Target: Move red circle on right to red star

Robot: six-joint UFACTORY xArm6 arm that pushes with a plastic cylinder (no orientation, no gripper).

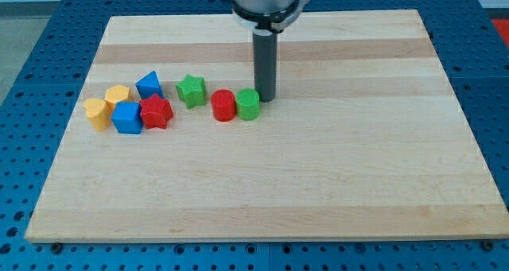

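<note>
The red circle (223,106) is a short red cylinder near the board's middle, touching the green circle (248,104) on its right. The red star (156,111) lies further to the view's left, in a cluster of blocks, with a gap between it and the red circle. My tip (265,98) is at the end of the dark rod, just right of and slightly behind the green circle, close to or touching it.
A green star (191,90) sits between the red star and the red circle, slightly higher in the view. A blue triangle (149,85), a blue cube (126,118) and two yellow blocks (118,96) (97,113) crowd the red star's left. The wooden board (318,176) lies on a blue perforated table.
</note>
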